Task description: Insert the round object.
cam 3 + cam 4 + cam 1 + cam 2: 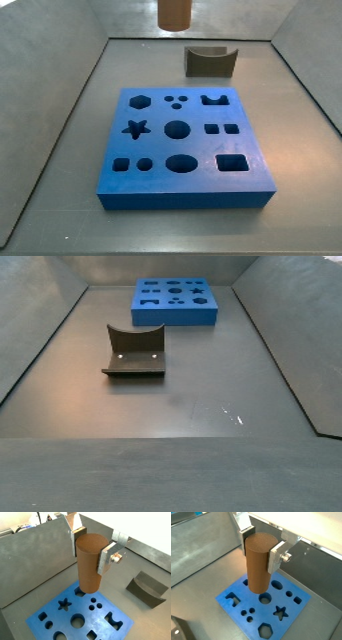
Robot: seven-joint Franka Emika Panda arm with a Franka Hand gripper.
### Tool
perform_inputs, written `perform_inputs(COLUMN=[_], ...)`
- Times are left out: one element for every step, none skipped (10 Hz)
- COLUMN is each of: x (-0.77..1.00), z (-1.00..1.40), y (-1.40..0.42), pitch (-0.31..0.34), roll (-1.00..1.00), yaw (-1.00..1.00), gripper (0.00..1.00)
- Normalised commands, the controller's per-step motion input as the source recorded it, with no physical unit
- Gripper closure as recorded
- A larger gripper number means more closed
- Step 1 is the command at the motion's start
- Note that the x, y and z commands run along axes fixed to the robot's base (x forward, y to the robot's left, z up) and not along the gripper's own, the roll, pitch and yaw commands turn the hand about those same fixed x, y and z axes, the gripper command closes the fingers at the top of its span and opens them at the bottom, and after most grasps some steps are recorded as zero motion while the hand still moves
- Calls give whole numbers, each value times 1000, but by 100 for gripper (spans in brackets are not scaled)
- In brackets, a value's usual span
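My gripper (91, 552) is shut on the round object, a smooth brown peg (89, 562), held upright between the silver fingers (107, 558). Both wrist views show this grip, with the gripper (260, 554) clamping the peg (259, 562) near its top. The peg hangs in the air above the blue block (72, 592), which has several shaped holes, including round ones (264, 598). In a side view only the peg's lower end (175, 14) shows, high above the far side of the block (187, 198); the gripper is out of that view. The block also shows in the other views (241, 591) (174, 318).
A dark grey block with a curved notch (209, 62) stands on the floor beside the blue block; it also shows in the other views (135, 352) (147, 588). Grey sloping walls (80, 90) enclose the floor on all sides.
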Motion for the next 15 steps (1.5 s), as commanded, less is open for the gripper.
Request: perform_inputs(x=[237, 237, 243, 280, 306, 234, 3, 0, -20, -46, -63, -120, -131, -111, -60], z=[-1000, -1000, -1000, -1000, -977, -917, -923, -817, -563, -303, -191, -129, -97, -100, -203], y=[-357, -340, -306, -214, -131, -69, -63, -43, -54, -31, -31, -51, -43, -74, -74], pitch=[-63, -69, -69, -51, -54, -67, -104, -89, -1, 0, 0, 0, 0, 0, 0], roll=[73, 74, 77, 137, 156, 174, 149, 43, 14, 0, 0, 0, 0, 0, 0], yaw=[-271, -251, -226, -217, -174, -137, -100, -86, -77, -46, -17, -3, 0, 0, 0], gripper=[100, 100, 100, 100, 100, 100, 100, 100, 100, 100, 100, 100, 100, 100, 100])
